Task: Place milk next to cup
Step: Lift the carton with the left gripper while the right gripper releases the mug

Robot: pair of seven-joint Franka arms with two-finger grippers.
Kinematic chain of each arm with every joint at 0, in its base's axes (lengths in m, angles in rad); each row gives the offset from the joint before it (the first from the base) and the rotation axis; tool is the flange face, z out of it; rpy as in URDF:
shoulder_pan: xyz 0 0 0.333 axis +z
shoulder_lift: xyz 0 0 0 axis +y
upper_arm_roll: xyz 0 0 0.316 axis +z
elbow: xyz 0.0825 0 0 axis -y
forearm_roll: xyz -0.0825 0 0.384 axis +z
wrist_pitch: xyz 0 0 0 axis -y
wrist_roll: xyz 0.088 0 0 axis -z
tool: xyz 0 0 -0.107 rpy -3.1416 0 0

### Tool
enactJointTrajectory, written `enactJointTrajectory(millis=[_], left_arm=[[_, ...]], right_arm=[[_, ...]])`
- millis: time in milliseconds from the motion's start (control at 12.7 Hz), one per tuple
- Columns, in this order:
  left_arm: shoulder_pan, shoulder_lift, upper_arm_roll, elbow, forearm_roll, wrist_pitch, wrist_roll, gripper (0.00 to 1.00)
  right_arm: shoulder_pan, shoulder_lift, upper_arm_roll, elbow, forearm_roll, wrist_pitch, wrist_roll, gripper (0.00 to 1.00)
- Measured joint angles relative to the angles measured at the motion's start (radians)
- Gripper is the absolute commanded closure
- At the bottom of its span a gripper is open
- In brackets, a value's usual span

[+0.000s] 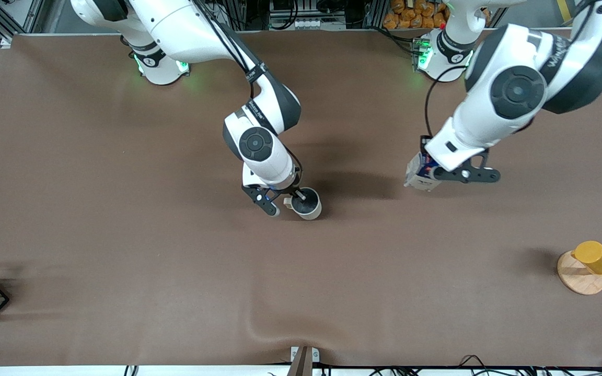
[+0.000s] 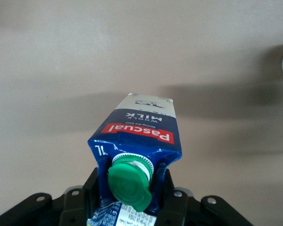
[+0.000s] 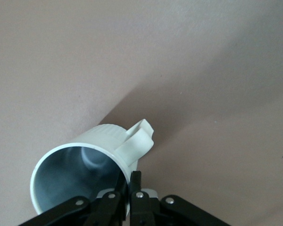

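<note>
The brown cloth-covered worktop (image 1: 123,235) lies mostly bare, dark shadows under both arms; metal framing and cables line its robot-side edge. The left pincer (image 1: 426,172) pinches the dark blue gable-top milk carton with red band and green cap (image 2: 141,141) near its top, tilted, seemingly above the cloth, likely for carrying. Toward the right arm's end from it, well apart, the right pincer (image 1: 286,201) pinches the rim of the beige ribbed mug with a dark inside (image 3: 92,165) beside its pale handle, probably steadying it; the mug looks upright.
</note>
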Motion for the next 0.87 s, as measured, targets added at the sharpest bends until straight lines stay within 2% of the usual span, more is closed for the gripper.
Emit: enactJointTrajectory(millis=[393, 629, 865], left_arm=[[-0.040, 0.008, -0.026, 0.022, 0.000, -0.021, -0.064, 0.46], [-0.084, 0.025, -0.028, 0.025, 0.000, -0.021, -0.136, 0.46], [-0.131, 0.045, -0.030, 0.027, 0.000, -0.021, -0.202, 0.46]], right_arm=[[0.006, 0.000, -0.015, 0.022, 0.000, -0.016, 0.003, 0.00], [-0.028, -0.010, -0.033, 0.136, 0.000, -0.219, 0.001, 0.00], [-0.124, -0.089, -0.049, 0.204, -0.007, -0.397, -0.130, 0.00]])
